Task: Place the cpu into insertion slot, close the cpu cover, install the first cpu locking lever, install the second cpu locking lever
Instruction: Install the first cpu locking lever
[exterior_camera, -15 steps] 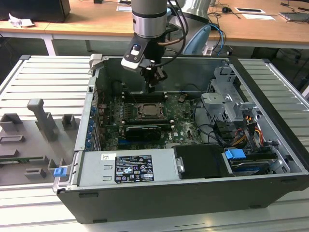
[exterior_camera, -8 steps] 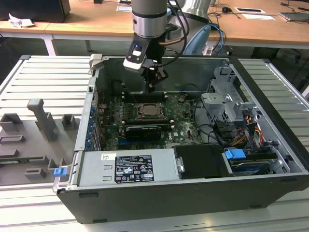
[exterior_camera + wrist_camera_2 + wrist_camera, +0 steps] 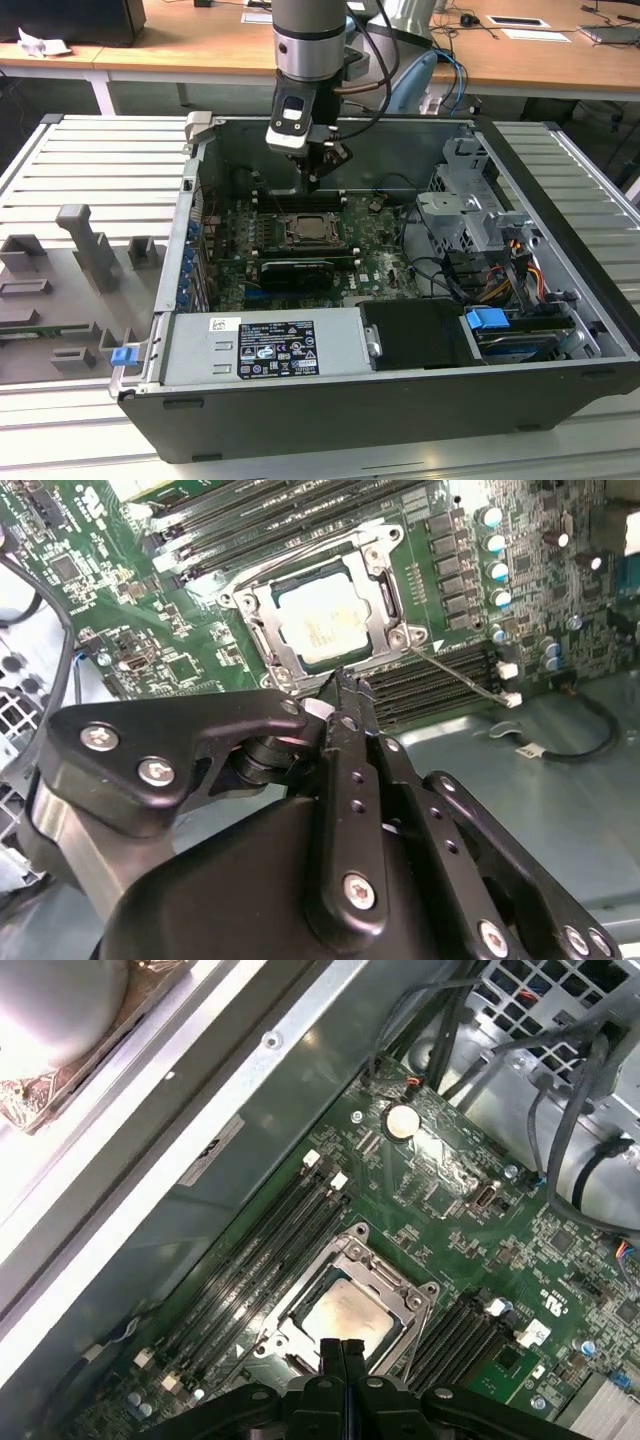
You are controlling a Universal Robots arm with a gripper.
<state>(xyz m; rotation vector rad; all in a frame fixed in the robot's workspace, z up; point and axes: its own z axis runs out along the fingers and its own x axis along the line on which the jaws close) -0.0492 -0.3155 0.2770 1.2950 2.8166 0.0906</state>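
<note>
The cpu point(image 3: 325, 620) sat in the slot point(image 3: 385, 592), with the cover point(image 3: 385, 1275) down around it. The gripper point(image 3: 341, 1348) hung just above, jaws shut and holding nothing. A slow, straight push looked best.

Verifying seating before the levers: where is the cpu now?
In both wrist views the cpu lies in the insertion slot, between the memory slots, just beyond the shut gripper.

No text can be read. A printed label point(image 3: 262, 350) is seen on the power supply point(image 3: 340, 345) in the exterior view, and a sticker point(image 3: 212, 1150) on the case wall point(image 3: 290, 1090) in the first wrist view; their print cannot be made out.
</note>
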